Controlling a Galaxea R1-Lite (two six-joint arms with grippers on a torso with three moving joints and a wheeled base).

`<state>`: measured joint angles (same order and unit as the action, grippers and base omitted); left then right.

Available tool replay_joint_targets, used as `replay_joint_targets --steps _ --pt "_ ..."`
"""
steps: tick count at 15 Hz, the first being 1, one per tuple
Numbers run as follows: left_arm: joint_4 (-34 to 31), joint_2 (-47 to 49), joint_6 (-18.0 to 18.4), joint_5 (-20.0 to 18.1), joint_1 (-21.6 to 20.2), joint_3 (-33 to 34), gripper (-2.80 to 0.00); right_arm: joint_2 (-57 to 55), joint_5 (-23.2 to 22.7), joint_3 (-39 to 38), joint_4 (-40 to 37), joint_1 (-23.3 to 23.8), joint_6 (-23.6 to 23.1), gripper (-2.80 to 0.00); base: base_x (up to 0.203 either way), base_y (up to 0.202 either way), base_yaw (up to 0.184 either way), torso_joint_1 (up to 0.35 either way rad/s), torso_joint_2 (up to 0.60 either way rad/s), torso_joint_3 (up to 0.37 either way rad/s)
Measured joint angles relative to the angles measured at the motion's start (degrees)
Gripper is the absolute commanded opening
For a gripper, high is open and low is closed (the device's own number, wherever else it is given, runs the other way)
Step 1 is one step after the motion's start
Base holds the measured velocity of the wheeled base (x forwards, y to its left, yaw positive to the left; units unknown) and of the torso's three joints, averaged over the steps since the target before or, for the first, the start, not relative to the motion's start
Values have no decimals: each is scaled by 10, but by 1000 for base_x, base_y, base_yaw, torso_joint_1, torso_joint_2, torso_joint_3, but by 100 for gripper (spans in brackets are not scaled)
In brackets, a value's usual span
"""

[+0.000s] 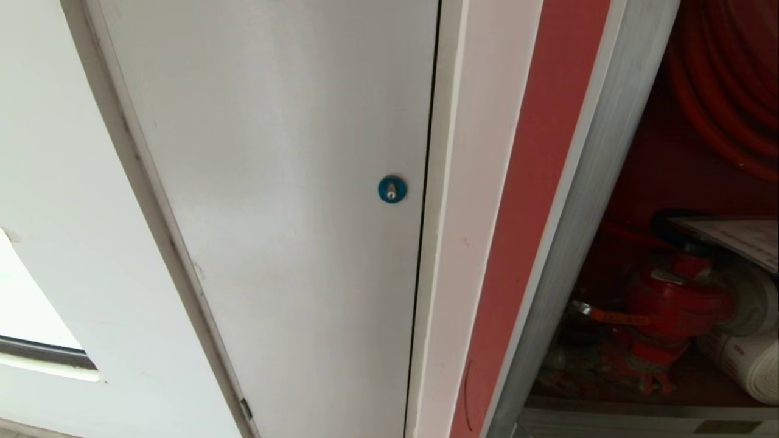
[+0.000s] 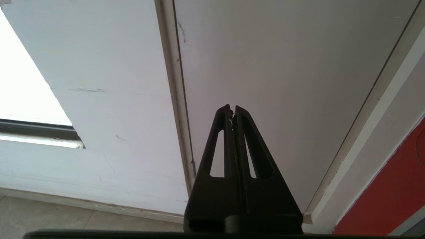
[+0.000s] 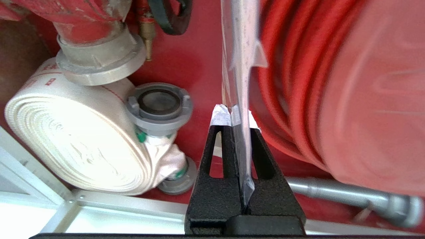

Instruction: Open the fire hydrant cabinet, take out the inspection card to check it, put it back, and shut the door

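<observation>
The right tool point(image 3: 235, 109) sat nearest its wrist camera, its black fingers pressed together on the inspection card point(image 3: 239, 66), a thin sheet in a clear sleeve seen edge-on and running up from between the fingertips. This tool was inside the open fire hydrant cabinet point(image 3: 196, 63).

From left to right in the head view: a white wall point(image 1: 67, 182) occupied the left side. Next came the plain white door point(image 1: 286, 182), closed, with a round blue lock point(image 1: 392, 189) near its right edge. A white jamb and a red strip point(image 1: 523, 201) followed, then the silver frame point(image 1: 584, 207) of the cabinet. The cabinet interior stood exposed at the far right. Inside it, the red hose coil point(image 1: 730, 79) hung at the top, the red hydrant valve point(image 1: 675, 304) sat lower down, and a rolled white hose point(image 1: 751, 359) lay at the lower right. The card point(image 1: 739, 237) showed above the valve as a pale printed sheet reaching in from the right edge. The cabinet's door could not be seen in any view.

The left tool point(image 2: 232, 109) was held apart from the work, facing the white door and the wall beside it. Its fingers were closed together with nothing between them.

In the right wrist view, the white hose point(image 3: 79, 146) with its metal coupling point(image 3: 159, 106) lay to one side of the card, and the hose coil point(image 3: 332, 93) to the other.
</observation>
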<state>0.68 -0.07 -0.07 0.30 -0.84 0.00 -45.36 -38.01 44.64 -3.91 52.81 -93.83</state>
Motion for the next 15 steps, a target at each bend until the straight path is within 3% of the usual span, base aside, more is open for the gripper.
replay_joint_targets --steps 3,7,15 --pt "0 0 0 0 0 0 -280 19 0 -1 3 0 5 -280 0 0 0 0 0 0" --pt "0 0 0 0 0 0 -280 25 16 6 16 -17 48 -280 0 0 0 0 0 0" --pt "0 0 0 0 0 0 -280 79 283 8 -7 -191 79 -280 0 0 0 0 0 0"
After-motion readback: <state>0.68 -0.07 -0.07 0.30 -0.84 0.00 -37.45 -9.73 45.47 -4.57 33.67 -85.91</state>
